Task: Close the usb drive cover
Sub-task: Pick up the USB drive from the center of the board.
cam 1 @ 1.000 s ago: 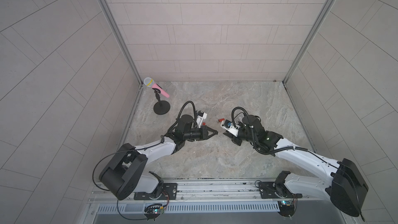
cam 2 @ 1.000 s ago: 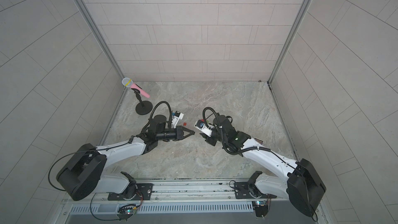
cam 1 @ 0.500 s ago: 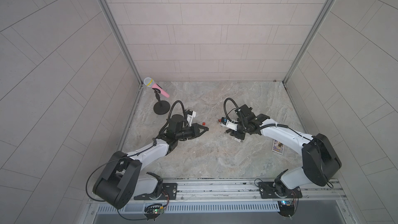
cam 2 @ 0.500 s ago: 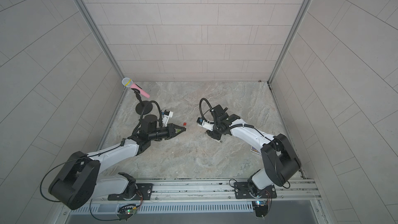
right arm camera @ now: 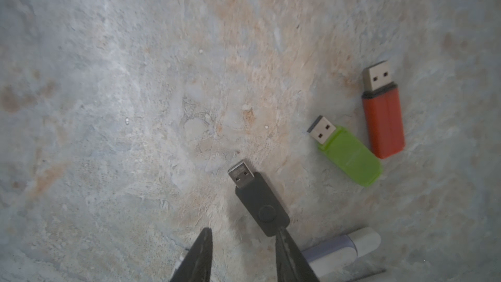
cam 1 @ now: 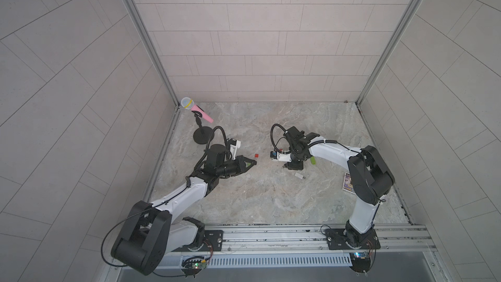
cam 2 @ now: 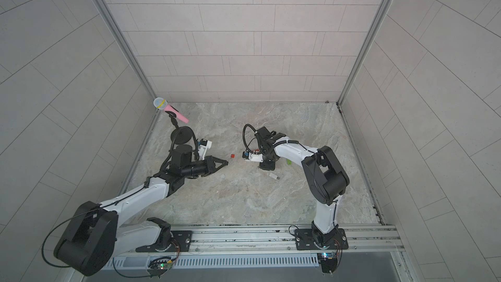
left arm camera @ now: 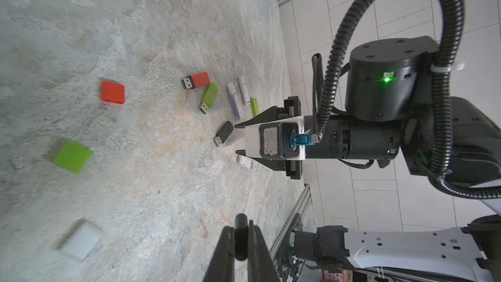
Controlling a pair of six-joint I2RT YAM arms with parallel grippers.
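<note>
Robot lab cell: tiled walls [cam 1: 257, 36], mounting rail [cam 1: 271, 236]

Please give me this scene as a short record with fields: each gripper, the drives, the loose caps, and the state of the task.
left gripper: shut on black piece, perhaps a cap
right gripper: open, holds nothing, at the rear end of black drive
bare plugs: black drive, green drive, red drive
loose caps: red cap, green cap, white cap, all lying on table
task state: none of these three drives is covered yet
</note>
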